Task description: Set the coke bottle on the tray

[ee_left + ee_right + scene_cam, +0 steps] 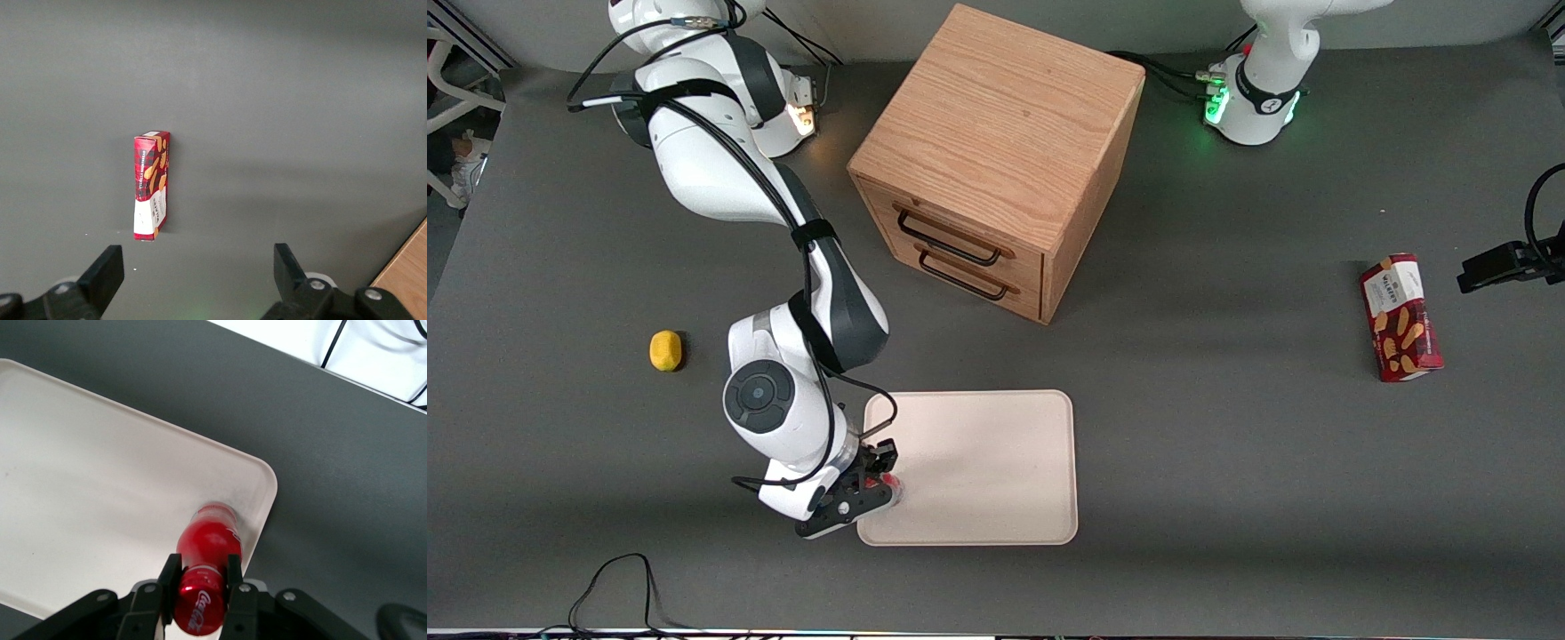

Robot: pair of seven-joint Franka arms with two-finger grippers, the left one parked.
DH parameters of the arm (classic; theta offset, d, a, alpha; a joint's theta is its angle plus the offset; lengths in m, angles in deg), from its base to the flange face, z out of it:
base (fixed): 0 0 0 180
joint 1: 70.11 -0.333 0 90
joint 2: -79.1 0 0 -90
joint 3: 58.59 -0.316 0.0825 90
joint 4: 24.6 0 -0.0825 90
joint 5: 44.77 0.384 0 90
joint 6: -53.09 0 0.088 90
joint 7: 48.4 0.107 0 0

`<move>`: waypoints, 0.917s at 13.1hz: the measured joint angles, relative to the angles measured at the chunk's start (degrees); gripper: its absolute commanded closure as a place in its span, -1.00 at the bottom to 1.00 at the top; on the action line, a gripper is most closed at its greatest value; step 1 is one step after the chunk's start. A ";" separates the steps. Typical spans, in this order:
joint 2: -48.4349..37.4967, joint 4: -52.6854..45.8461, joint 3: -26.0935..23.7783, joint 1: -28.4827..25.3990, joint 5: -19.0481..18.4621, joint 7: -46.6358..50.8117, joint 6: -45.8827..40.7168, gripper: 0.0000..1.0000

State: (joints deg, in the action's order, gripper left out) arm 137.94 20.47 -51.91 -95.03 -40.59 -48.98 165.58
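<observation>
Gripper: our right arm's gripper (200,587) has both fingers pressed against the coke bottle (205,570), holding it by the cap; in the front view it hangs at the tray corner nearest that camera, at the working arm's end.
Coke bottle: we see it over the tray (93,493), close inside that rounded corner, its lower end at or just above the tray floor. Whether it truly rests there we cannot tell.
Tray: cream, low-rimmed, otherwise bare, lying in front of the wooden drawer cabinet (996,160) and nearer the front camera than it.
Done so far: we judge the carry as good as finished, since the bottle is already inside the tray's rim.
Left to do: settle the bottle if it is not yet down, spread the fingers, lift clear.
Risk: so near the rim, the bottle could tip onto the table when we let go.
Others: lemon (665,350) and red snack box (1400,317) lie well apart from the tray, untouched.
</observation>
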 measured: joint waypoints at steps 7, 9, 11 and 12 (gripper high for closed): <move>-1.06 -0.25 0.00 0.03 0.02 0.02 0.57 -1.00; -4.39 -0.13 0.03 0.18 0.02 0.03 -4.15 -1.00; -10.15 0.80 0.18 0.87 0.01 0.03 -10.80 -1.00; -13.94 2.31 0.23 1.47 0.00 0.03 -13.89 -1.00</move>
State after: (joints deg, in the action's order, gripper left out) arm 123.99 22.78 -51.68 -93.57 -40.59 -48.95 151.69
